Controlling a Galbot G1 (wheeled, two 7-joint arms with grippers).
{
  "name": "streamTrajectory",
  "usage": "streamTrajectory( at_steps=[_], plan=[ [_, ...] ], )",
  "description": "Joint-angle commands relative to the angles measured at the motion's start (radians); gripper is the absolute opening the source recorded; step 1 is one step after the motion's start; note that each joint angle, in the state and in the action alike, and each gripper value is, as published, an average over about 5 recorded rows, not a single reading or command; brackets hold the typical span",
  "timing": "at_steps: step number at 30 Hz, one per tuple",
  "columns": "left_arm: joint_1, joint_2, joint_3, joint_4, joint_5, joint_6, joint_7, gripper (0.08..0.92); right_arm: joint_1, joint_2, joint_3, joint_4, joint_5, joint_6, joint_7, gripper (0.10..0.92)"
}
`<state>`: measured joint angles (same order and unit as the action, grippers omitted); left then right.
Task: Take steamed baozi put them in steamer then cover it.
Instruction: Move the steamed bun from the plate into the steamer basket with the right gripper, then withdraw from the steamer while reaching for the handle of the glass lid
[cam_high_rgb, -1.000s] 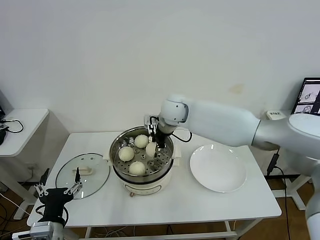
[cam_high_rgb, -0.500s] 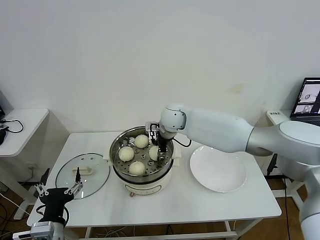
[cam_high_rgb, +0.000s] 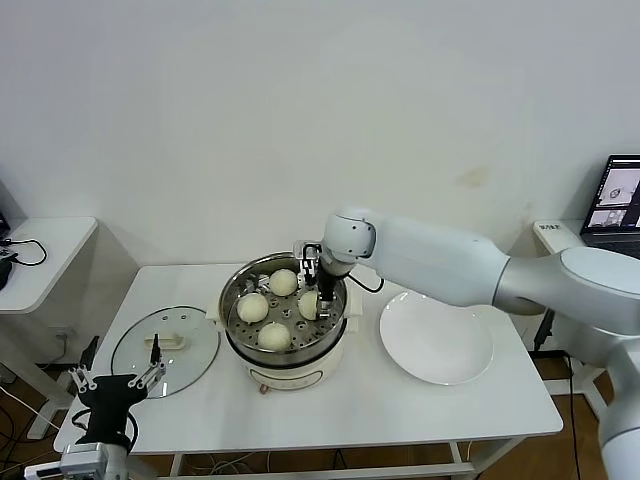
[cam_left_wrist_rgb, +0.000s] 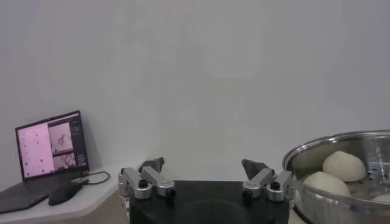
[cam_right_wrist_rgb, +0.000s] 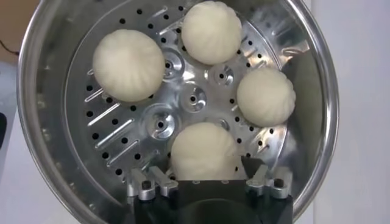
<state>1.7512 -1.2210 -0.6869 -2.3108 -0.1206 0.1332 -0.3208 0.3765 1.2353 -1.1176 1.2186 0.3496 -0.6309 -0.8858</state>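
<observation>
Fourth bun lowered into the pot

Right gripper has dropped lower inside the steamer, mid-desk, its fingers spread around the fourth of the steamed baozi, seemingly released on the tray. Cover lies near the desk's left edge, beside the idle, open left gripper; covering remains.

Head overlooks table; both wrist views share the steamer.
</observation>
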Motion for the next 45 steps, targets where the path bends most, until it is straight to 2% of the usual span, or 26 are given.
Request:
streamTrajectory(
  at_steps=[1, 6, 11, 16, 19, 26, 32, 39, 45],
  plan=[
    [0.0, 0.001, -0.002, -0.001, -0.001, -0.001, 0.001, 0.823, 0.0, -0.058, 0.09, 0.066, 0.018, 0.006, 0.054, 0.822],
    [0.0, 0.001, -0.001, 0.0, -0.002, -0.001, 0.001, 0.823, -0.034, -0.151, 0.183, 0.187, 0.083, 0.002, 0.239, 0.823],
    [-0.002, 0.002, 0.002, 0.003, 0.002, -0.012, 0.007, 0.823, -0.137, -0.253, 0.262, 0.314, 0.197, 0.042, 0.547, 0.822],
    [-0.002, 0.004, 0.003, 0.009, 0.01, -0.026, 0.012, 0.823, -0.368, -0.329, 0.42, 0.386, 0.152, 0.184, 0.775, 0.823],
    [-0.004, 0.005, 0.007, 0.011, 0.022, -0.036, 0.017, 0.823, -0.545, -0.347, 0.582, 0.407, 0.087, 0.289, 0.859, 0.823],
    [-0.012, 0.004, 0.017, 0.039, 0.053, -0.07, 0.026, 0.823, -1.012, -0.3, 1.043, 0.427, -0.086, 0.592, 0.889, 0.823],
    [-0.013, 0.001, 0.024, 0.124, 0.127, -0.103, 0.025, 0.823, -1.371, -0.173, 1.396, 0.469, -0.188, 0.796, 0.831, 0.823],
    [-0.06, 0.023, -0.004, 0.245, 0.453, -0.116, 0.05, 0.823, -1.669, -0.011, 1.681, 0.56, -0.187, 0.832, 0.744, 0.823],
    [-0.119, 0.099, -0.07, 0.387, 0.839, -0.154, 0.136, 0.823, -1.824, 0.087, 1.829, 0.631, -0.181, 0.823, 0.724, 0.823]
  ],
)
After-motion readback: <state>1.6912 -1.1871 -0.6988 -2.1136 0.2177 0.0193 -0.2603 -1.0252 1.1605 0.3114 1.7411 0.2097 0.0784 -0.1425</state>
